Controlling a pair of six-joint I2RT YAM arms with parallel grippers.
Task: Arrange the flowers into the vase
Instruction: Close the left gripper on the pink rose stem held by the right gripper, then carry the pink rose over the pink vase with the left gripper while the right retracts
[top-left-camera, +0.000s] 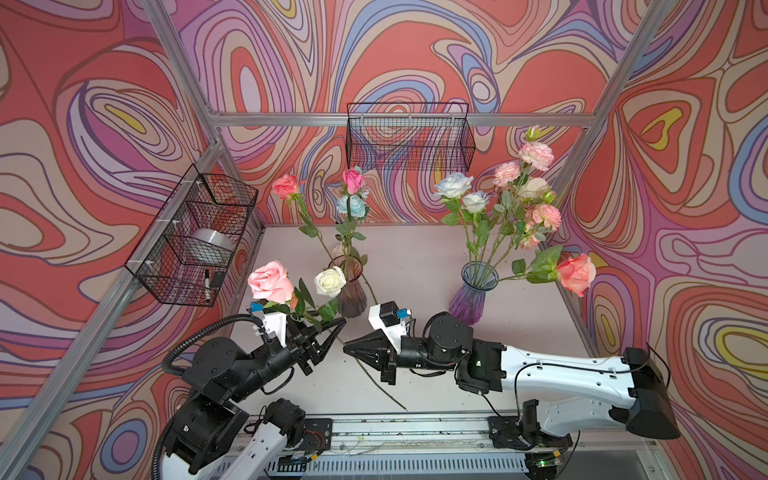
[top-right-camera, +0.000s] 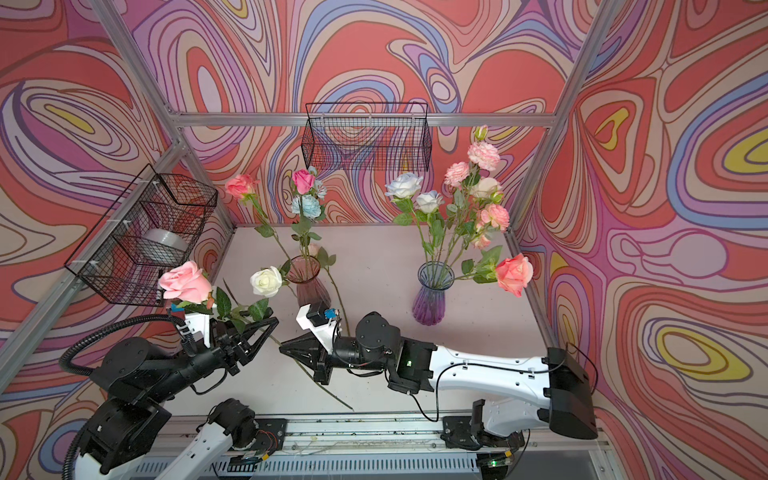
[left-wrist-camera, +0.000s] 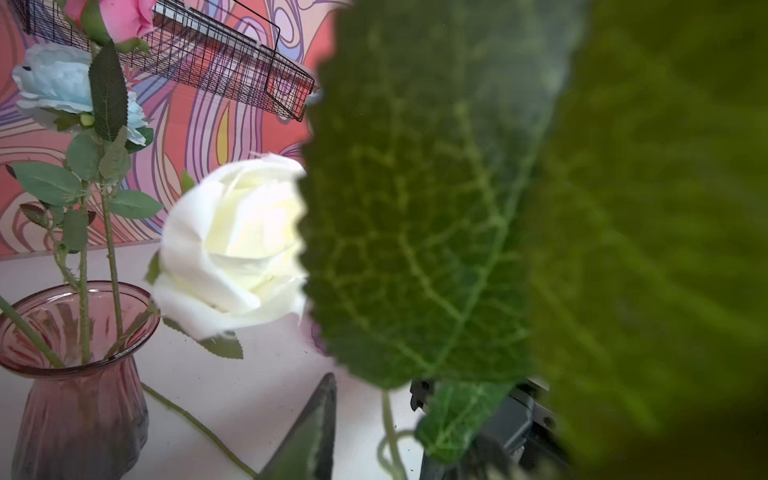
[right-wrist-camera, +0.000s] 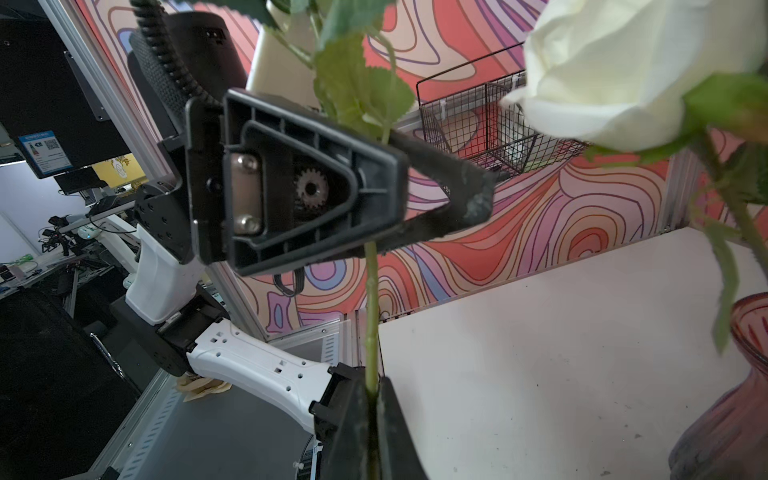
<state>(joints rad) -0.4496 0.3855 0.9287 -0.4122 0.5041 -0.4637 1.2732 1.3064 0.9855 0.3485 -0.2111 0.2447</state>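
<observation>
Judging by its thin stem (right-wrist-camera: 371, 291) and big cloth bloom, we expect the pink rose (top-left-camera: 270, 282) to be light but top-heavy, apt to swing or twist in a pinch. It stands left of centre in both top views. The stem slants down to lower centre and is not yet in the red vase (top-left-camera: 351, 299) just beside it.

The right end effector (top-left-camera: 348, 350) is clamped on bare stem low down. The left end effector (top-left-camera: 342, 321) sits higher, under the leaves (left-wrist-camera: 415, 208). Its fingers (right-wrist-camera: 440, 160) are still closing, with the stem crossing the gap between them; they do not pinch it yet.

Bare stem between leaves looks the best hold, since soft leaves would slip. The red vase looks like glass and easy to tip.
</observation>
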